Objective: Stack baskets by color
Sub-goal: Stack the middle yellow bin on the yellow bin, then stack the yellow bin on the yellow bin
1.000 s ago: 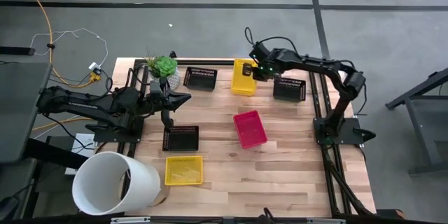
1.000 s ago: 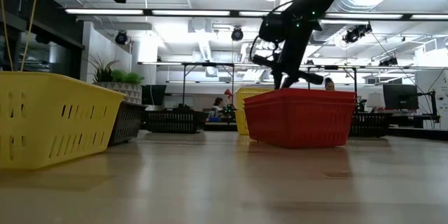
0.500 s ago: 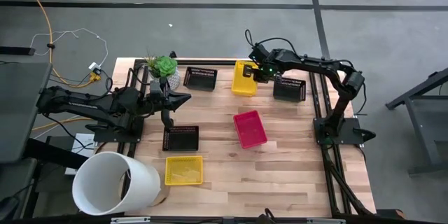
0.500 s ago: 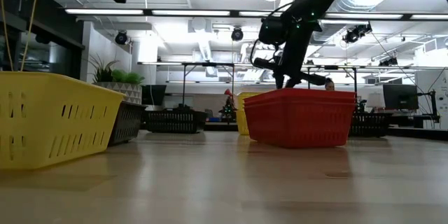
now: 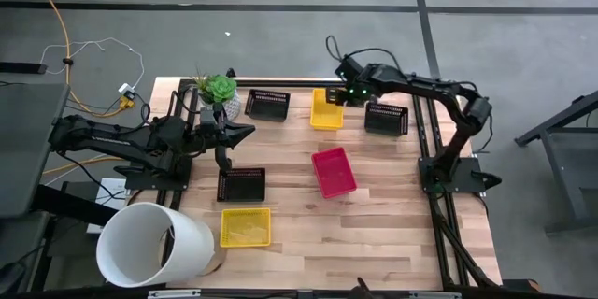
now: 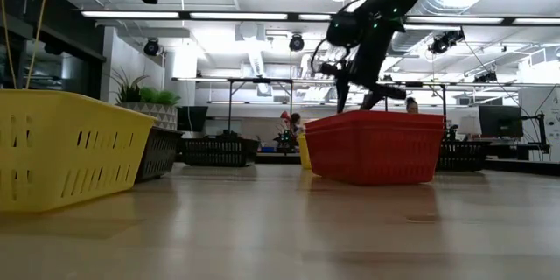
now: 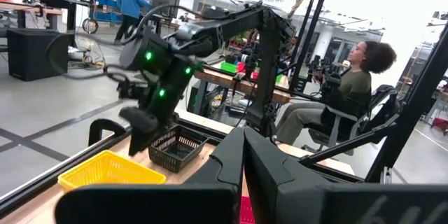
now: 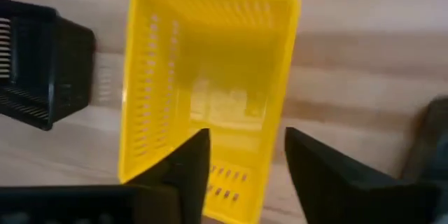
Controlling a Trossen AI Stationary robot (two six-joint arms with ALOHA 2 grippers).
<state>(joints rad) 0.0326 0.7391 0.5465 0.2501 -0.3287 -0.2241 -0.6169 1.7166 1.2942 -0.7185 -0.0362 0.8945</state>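
Right gripper (image 5: 342, 96) is hovering above the far edge of the table (image 5: 392, 234), just past the middle, with its fingers (image 8: 183, 164) parted and nothing between them; the right wrist view is looking down past them into a yellow basket (image 5: 325, 110) lying flat on the wood right beneath. A black basket (image 5: 267, 105) is sitting just beside that yellow one toward the table's left, and another black basket (image 5: 386, 119) is resting near the far right corner (under the right arm's forearm). A pinkish-red basket (image 5: 334, 172) is lying at a slight angle near the middle of the table, well apart from the rest; in the low view it is showing as a red wall (image 6: 374, 147) with the right arm hanging above and behind it.

Left gripper (image 5: 222, 161) is waiting over the left half of the table with its jaws pressed together and holding nothing, high up and to the far side of a third black basket (image 5: 241, 185). A second yellow basket (image 5: 246, 226) is sitting just in front of that one, toward the near edge. A large white cylinder (image 5: 154, 245) is lying at the near left corner, and a small potted green plant (image 5: 218, 91) is standing at the far left corner. Beyond the table, in the left wrist view, a seated person (image 7: 343, 98) is showing in the room.
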